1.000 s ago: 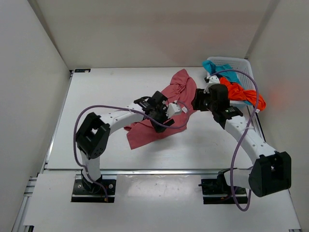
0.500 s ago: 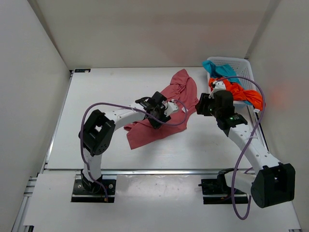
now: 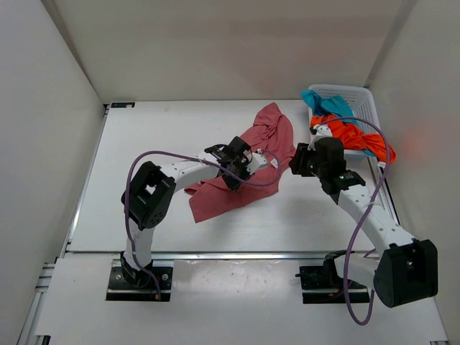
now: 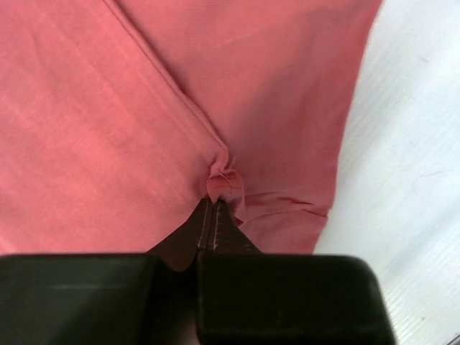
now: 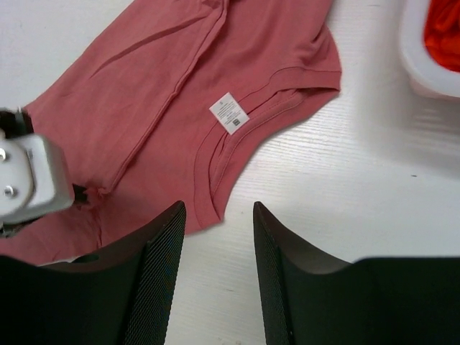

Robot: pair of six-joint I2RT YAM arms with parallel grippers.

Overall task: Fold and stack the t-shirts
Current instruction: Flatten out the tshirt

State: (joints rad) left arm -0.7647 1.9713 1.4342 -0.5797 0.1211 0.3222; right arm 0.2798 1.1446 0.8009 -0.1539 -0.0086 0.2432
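The rose-pink t-shirt point(image 3: 269, 129) lies crumpled in the middle of the table. My left gripper point(image 3: 231, 175) is shut on a pinched fold of it point(image 4: 224, 183), near the shirt's edge; its tips point(image 4: 214, 203) meet on the cloth. My right gripper point(image 3: 296, 159) hovers open just right of the pink shirt, with bare table between its fingers point(image 5: 218, 210) beside the neck hem and the white label point(image 5: 230, 113). The orange t-shirt point(image 3: 359, 140) and the teal-blue t-shirt point(image 3: 327, 103) hang bunched in and over the basket.
A white lattice basket point(image 3: 363, 93) stands at the back right corner; its rim point(image 5: 424, 68) shows in the right wrist view. White walls close the table on three sides. Purple cables loop over both arms.
My left gripper has closed on a fold of the pink shirt. The right gripper has shifted slightly toward the shirt's neck and its jaws have narrowed a little.
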